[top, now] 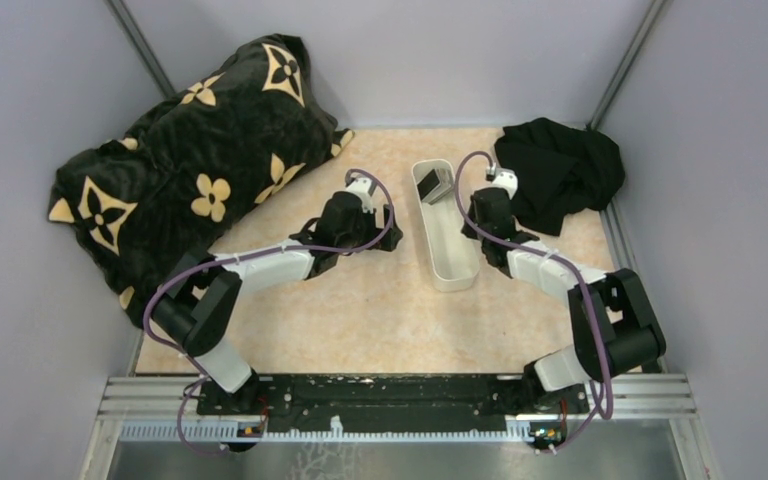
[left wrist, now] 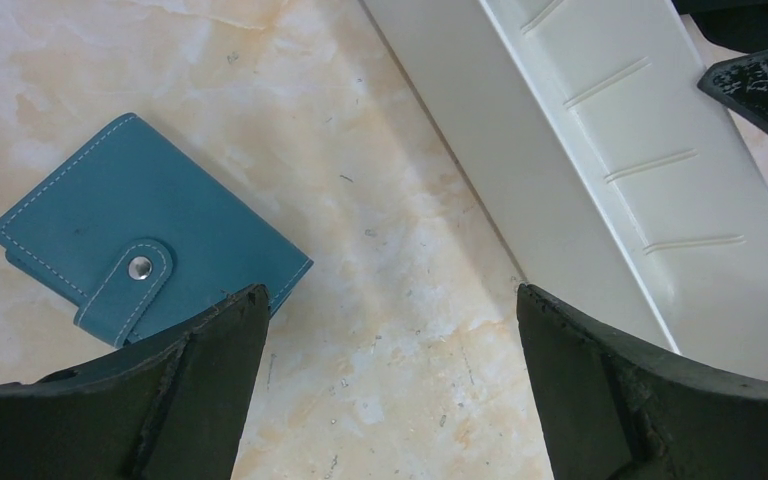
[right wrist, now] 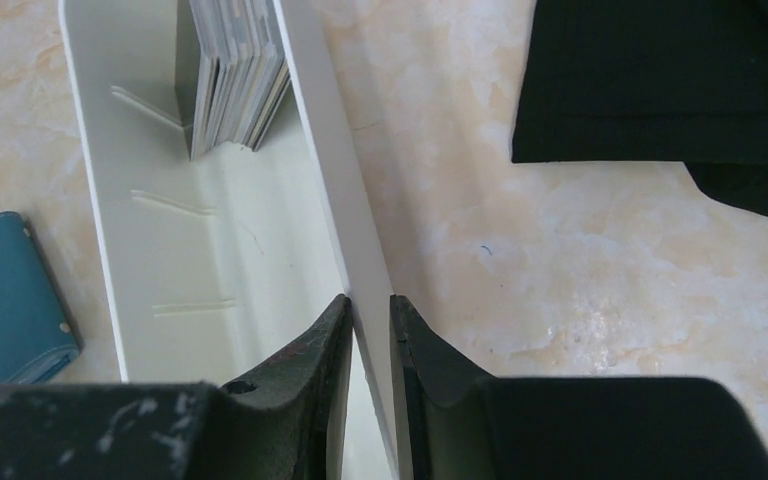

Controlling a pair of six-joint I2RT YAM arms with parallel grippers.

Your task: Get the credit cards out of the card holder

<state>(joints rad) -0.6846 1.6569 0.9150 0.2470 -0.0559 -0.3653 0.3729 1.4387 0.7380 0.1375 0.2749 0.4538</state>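
The teal-blue card holder lies shut on the table with its snap strap fastened; it also shows at the left edge of the right wrist view. In the top view my left arm hides it. A stack of credit cards stands on edge at the far end of the long white tray. My left gripper is open and empty over bare table between the holder and the tray, its left fingertip by the holder's corner. My right gripper is shut on the tray's right wall.
The white tray lies lengthwise between the two arms. A black cloth is heaped at the back right, close to the right arm. A large black pillow with gold flowers fills the back left. Grey walls enclose the table.
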